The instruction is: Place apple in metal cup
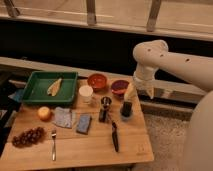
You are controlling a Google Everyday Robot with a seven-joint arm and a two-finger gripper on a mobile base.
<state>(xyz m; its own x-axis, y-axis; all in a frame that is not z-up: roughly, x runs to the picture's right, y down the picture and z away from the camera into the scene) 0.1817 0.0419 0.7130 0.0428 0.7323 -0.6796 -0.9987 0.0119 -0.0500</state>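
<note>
End effector (129, 96) in the air to the right of the black container (126, 110), clearly separate from it; arm (185, 62) partly beyond the right edge.

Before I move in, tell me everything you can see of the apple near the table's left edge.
The small round yellow-orange apple has a reddish blush and looks whole and smooth-skinned. It sits on the light wooden table, just in front of the green plastic tray, beside a grey-blue folded cloth and behind the dark purple grape bunch. Only the table clearly touches it. The gripper hangs well away, across the table.
</note>
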